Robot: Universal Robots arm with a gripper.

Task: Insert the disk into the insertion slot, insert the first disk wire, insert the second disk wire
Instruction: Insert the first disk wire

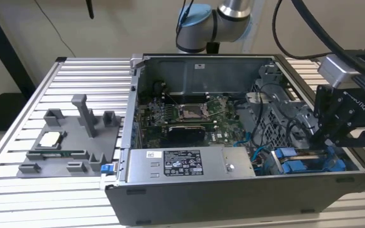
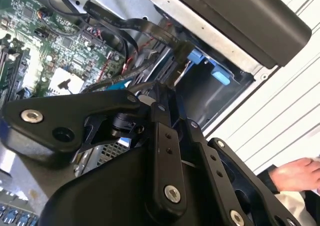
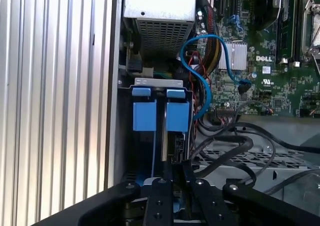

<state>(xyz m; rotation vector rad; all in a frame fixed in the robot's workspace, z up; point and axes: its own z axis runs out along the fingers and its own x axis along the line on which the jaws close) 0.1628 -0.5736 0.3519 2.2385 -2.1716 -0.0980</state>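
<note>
Disk (image 3: pixel 177 117) and slot (image 3: pixel 157 81) come after the big things: a slatted table (image 1: pixel 17 199) carries the open computer case (image 1: pixel 233 194). At one corner of the case, the slot holds the blue-framed disk on edge, with another blue piece (image 3: pixel 144 115) just beside it. The claw (image 3: pixel 174 167) is clamped on the disk. A blue cable (image 3: pixel 200 41) loops nearby.
</note>
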